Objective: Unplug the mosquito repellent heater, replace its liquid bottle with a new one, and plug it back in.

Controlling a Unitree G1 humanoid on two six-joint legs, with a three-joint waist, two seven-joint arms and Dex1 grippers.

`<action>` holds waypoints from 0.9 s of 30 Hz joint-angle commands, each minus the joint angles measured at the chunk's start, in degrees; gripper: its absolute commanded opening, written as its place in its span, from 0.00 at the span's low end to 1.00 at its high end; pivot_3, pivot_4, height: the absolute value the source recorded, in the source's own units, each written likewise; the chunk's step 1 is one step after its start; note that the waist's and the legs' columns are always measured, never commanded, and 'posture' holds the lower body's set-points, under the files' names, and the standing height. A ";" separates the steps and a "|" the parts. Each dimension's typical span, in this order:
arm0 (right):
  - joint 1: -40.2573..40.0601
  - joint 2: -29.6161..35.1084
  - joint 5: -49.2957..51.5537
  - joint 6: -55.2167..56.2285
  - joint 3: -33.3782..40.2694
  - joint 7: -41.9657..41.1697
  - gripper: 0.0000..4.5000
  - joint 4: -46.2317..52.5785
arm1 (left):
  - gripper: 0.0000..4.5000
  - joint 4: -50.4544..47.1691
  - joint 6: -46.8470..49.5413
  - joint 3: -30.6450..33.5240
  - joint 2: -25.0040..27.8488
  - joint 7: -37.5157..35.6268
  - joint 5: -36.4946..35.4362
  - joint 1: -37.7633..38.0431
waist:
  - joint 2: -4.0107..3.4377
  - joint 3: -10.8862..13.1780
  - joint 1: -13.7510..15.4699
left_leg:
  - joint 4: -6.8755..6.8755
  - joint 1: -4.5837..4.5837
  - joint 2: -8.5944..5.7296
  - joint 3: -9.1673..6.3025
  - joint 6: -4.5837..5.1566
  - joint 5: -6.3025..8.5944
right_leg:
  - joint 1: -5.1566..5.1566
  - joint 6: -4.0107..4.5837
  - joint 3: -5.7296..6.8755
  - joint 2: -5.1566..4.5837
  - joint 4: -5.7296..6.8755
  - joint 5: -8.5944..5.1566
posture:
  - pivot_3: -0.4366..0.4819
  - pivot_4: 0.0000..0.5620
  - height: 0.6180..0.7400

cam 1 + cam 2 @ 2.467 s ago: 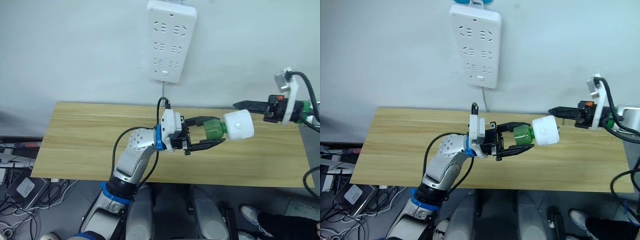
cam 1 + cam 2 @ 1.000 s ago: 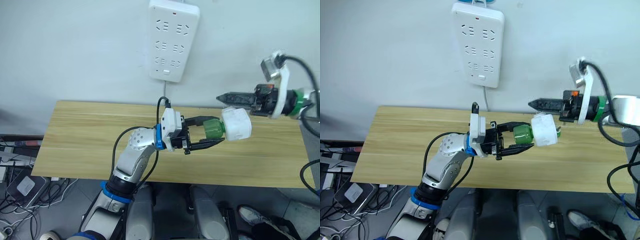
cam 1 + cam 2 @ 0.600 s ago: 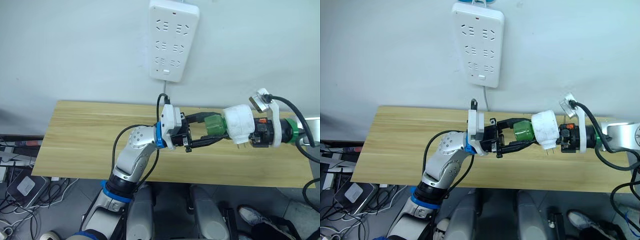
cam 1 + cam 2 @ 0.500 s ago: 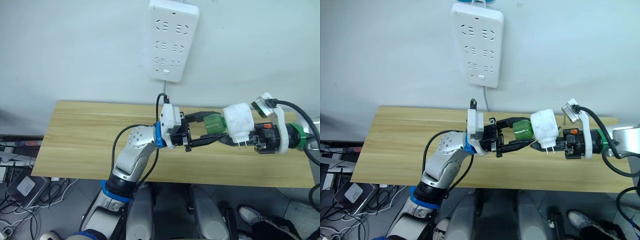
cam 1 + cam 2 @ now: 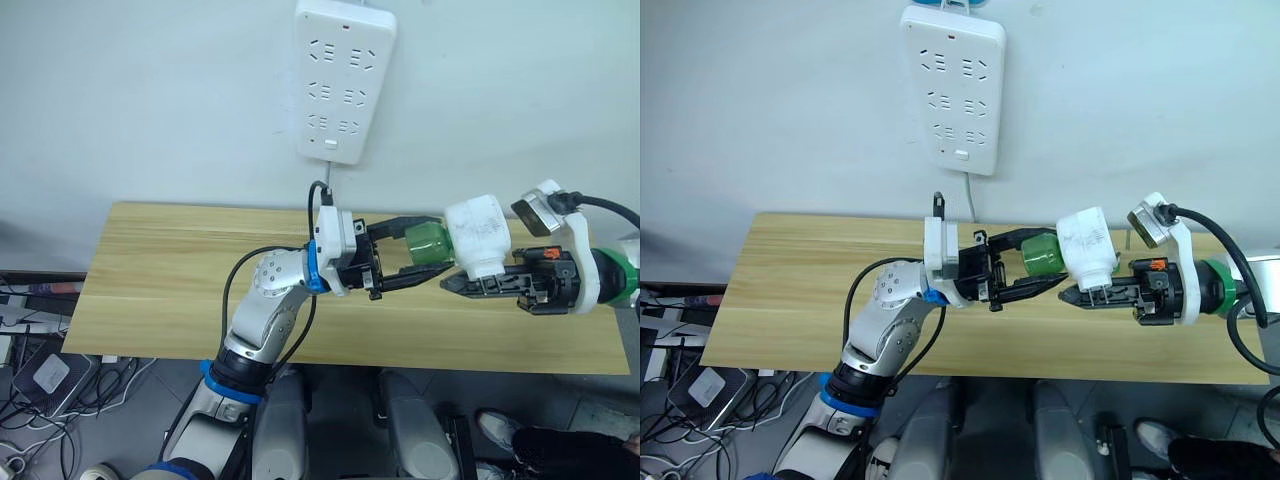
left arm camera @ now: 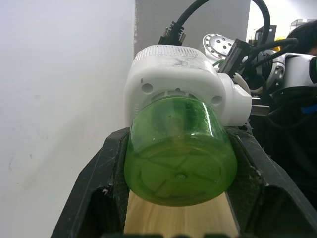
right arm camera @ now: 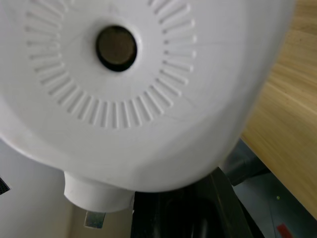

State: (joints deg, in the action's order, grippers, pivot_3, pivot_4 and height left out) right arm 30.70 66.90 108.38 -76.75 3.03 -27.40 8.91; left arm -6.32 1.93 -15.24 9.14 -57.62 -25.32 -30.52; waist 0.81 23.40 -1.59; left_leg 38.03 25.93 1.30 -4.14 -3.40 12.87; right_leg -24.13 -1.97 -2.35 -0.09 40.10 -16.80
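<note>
**Heater held above the bench, right fingers beneath it**

I see the left gripper (image 5: 412,266) with its fingers (image 6: 99,183) clamped on both sides of the green bottle (image 5: 428,243), holding it and the attached white heater (image 5: 478,231) in the air over the wooden bench (image 5: 160,290). The heater sits at the bottle's far end, tilted, its plug prongs pointing level toward the bench's front edge. The right gripper (image 5: 455,283) lies just under the heater; its fingers are closed. In the right wrist view the heater's (image 7: 133,89) vented face with its round hole is very close. A white power strip (image 5: 343,75) hangs on the wall behind, well apart, its cord dropping behind the bench. Cables lie on the floor at the left.
</note>
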 commanded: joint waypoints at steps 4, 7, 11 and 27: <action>-6.03 1.40 -15.93 7.17 5.49 -1.80 0.01 14.46 | 0.50 0.01 8.82 -0.59 1.71 0.21 -1.97 0.27 | -0.01 0.00 0.01 | -0.03 0.02 0.00 -0.04 -0.01 0.00 | 0.00 0.00 0.03 0.00 -0.02 0.00 | 0.47 0.64 1.00; -13.48 5.42 -37.28 19.30 5.40 -13.72 0.05 19.36 | 0.50 -0.84 17.81 1.16 3.74 0.06 -6.43 -0.53 | -0.02 -0.01 -0.01 | -0.01 0.00 -0.02 -0.04 -0.16 -0.09 | -0.01 -0.02 0.01 0.01 0.00 -0.01 | 0.47 0.64 1.00; -26.03 8.25 -61.40 42.07 6.61 -27.90 0.26 18.66 | 0.50 -0.07 32.58 4.55 7.33 -0.11 -14.43 -2.57 | -0.02 -0.01 0.05 | 0.00 -0.03 0.00 -0.04 -0.19 -0.11 | 0.00 -0.04 0.03 0.03 -0.04 -0.02 | 0.46 0.65 1.00; -16.59 -12.17 -88.49 98.37 3.48 -37.38 0.99 7.62 | 0.50 8.43 71.98 12.80 14.32 -3.14 -35.80 -9.61 | 0.01 -0.04 -0.47 | 0.11 -0.20 0.04 -0.03 -0.31 -0.17 | 0.02 -0.02 0.03 0.02 0.41 -0.01 | 0.46 0.62 1.00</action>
State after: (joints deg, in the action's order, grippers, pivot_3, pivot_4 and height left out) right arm 14.07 54.52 19.11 19.81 6.56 -63.59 14.65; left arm 2.82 72.94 -3.92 23.73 -59.61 -59.11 -39.49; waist 0.82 23.36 -2.06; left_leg 38.15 25.74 1.32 -4.15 -3.70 12.70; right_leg -24.12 -1.99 -2.34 -0.09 40.55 -16.81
